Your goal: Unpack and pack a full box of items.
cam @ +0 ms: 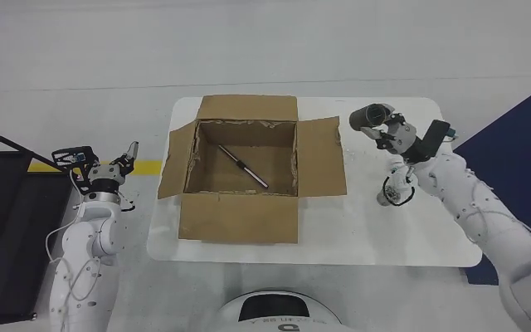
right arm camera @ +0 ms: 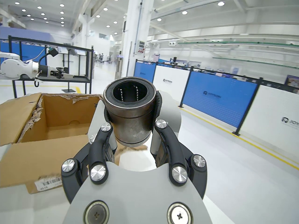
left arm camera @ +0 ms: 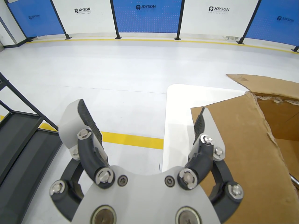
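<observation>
An open cardboard box [cam: 238,217] with its flaps spread sits on the white table [cam: 390,232]; a thin dark rod [cam: 243,166] lies slanted on its floor. My right gripper [right arm camera: 130,113] is shut on a dark metal cylinder [right arm camera: 129,113], a hollow bearing sleeve, held above the table's far right corner beside the box's right flap [cam: 320,156]. In the top view the cylinder [cam: 369,116] sticks out from that gripper [cam: 388,131]. My left gripper [left arm camera: 142,110] hangs open and empty off the table's left side, level with the box's left flap [left arm camera: 236,150].
A black rack [left arm camera: 21,138] stands on the floor to the left of the left arm. A yellow floor line [left arm camera: 130,138] runs under the left gripper. Blue and white fence panels [left arm camera: 144,8] ring the area. A small round object stands on the tabletop to the right of the box.
</observation>
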{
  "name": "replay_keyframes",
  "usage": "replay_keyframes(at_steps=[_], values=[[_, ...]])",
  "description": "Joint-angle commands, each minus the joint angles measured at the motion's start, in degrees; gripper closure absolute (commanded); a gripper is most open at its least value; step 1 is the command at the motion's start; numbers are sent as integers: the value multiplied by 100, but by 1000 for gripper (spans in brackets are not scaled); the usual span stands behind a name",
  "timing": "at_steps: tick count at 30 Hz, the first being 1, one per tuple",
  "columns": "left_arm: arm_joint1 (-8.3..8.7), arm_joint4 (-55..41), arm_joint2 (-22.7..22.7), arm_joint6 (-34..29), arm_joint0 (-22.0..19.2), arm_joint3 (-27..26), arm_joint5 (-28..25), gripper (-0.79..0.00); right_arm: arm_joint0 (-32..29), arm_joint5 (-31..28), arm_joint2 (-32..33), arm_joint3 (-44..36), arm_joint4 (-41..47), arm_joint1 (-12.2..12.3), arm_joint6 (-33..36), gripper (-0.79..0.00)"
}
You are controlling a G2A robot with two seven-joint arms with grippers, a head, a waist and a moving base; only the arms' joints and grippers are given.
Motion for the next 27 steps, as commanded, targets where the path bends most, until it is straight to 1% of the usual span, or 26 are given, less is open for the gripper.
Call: replay_keyframes(at_steps=[1,3,6,10,13,17,22,24,27], values=[[0,0,0,0,0,0,0,-785,-452,-27,340,-116,181,280,29,0],[0,0,0,0,0,0,0,-785,-815,-143,625,-157,426,482,145,0],[0,0,0,0,0,0,0,-785,-1286,-376,977,-180,808,696,378,0],[0,0,0,0,0,0,0,-785,-1791,-642,1312,-236,1315,839,644,0],[0,0,0,0,0,0,0,-785,-2038,-816,1480,-92,1520,878,819,0],[0,0,0,0,0,0,0,-785,-2167,-1067,1538,248,1873,814,1075,0],[0,0,0,0,0,0,0,-785,-2008,-1078,1343,636,2484,530,1520,0],[0,0,0,0,0,0,0,-785,-1881,-1123,1268,599,2583,419,1576,0],[0,0,0,0,0,0,0,-785,-1881,-1123,1268,599,2583,419,1576,0]])
